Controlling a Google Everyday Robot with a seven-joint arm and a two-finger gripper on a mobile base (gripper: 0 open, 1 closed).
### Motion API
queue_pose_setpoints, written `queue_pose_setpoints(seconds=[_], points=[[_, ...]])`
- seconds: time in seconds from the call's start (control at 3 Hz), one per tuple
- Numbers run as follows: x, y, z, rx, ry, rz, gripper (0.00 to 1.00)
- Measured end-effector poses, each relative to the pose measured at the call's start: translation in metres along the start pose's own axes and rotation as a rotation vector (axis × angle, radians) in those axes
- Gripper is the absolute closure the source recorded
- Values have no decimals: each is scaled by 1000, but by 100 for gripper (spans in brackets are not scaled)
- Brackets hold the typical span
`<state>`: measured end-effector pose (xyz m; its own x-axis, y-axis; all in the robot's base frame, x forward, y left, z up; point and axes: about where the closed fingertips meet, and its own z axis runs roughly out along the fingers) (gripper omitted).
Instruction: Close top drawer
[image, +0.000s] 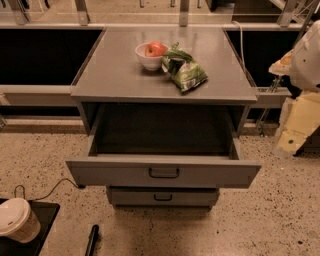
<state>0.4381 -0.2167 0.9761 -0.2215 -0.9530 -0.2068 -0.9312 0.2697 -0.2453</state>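
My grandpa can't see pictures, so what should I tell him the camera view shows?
A grey cabinet's top drawer stands pulled wide open, showing its dark inside. On the cabinet top sit a white bowl holding a red apple and a green bag. The robot's gripper hangs at the right edge, apart from the drawer.
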Motion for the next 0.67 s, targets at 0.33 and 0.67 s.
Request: queue_pose_setpoints(seconds=[0.33,0.67], points=[[0,1,0,8,-11,0,0],[29,13,38,-37,-94,23,0]])
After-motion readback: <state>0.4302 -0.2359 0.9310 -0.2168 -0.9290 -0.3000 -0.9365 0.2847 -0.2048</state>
